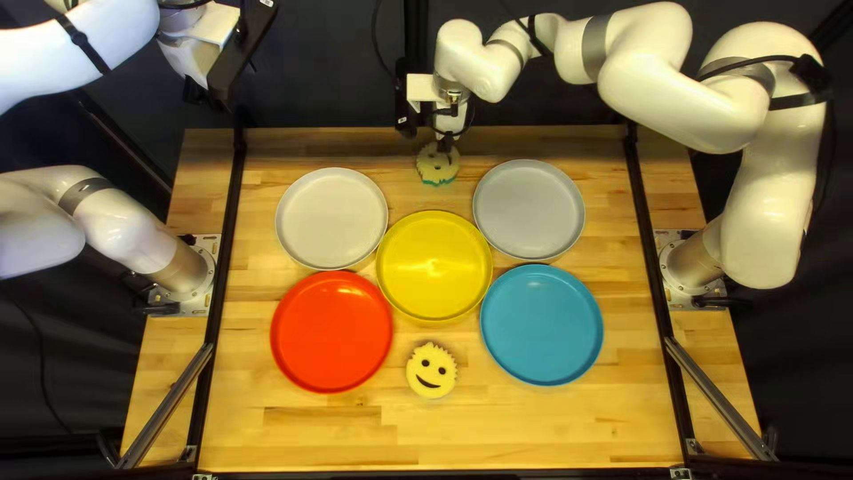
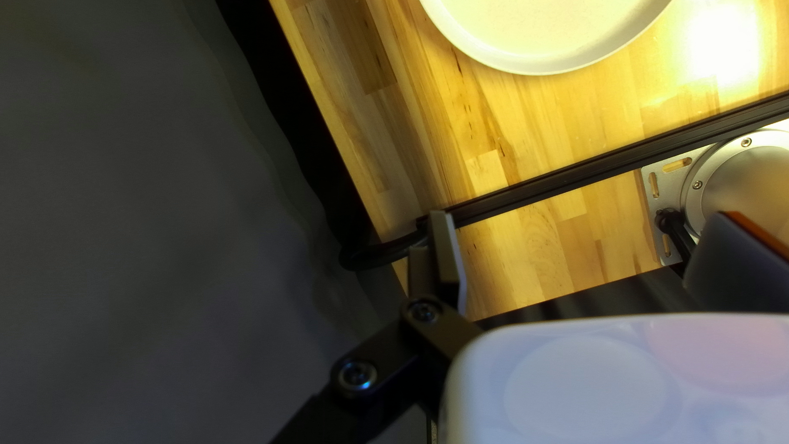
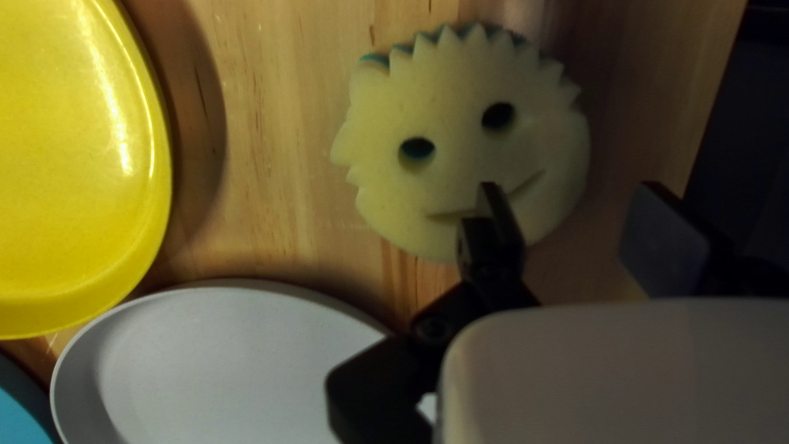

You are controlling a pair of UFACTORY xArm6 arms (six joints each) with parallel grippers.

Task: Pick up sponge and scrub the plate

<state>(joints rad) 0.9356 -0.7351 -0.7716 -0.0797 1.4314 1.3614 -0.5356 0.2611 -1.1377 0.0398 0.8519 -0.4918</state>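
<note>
In the top left view my right gripper (image 1: pixel 447 142) is over a round pale sponge (image 1: pixel 437 164) with a green underside, near the table's far edge. My right gripper (image 3: pixel 573 215) stands open in its wrist view; one finger overlaps the mouth of the sponge's face (image 3: pixel 460 168), the other is beyond its edge. Contact cannot be told. A second smiling sponge (image 1: pixel 432 371) lies near the front. Plates are white (image 1: pixel 331 219), grey (image 1: pixel 529 210), yellow (image 1: pixel 434 266), red (image 1: pixel 331 332) and blue (image 1: pixel 541 324). My left gripper (image 1: pixel 206 87), raised at the far left corner, is open and empty (image 2: pixel 585 251).
Black rails (image 1: pixel 228 240) run along both sides of the table (image 1: pixel 320 436). In the right wrist view, the yellow plate (image 3: pixel 74 164) and grey plate (image 3: pixel 222 362) are beside the sponge. A dark curtain (image 1: pixel 311 62) hangs behind the far edge.
</note>
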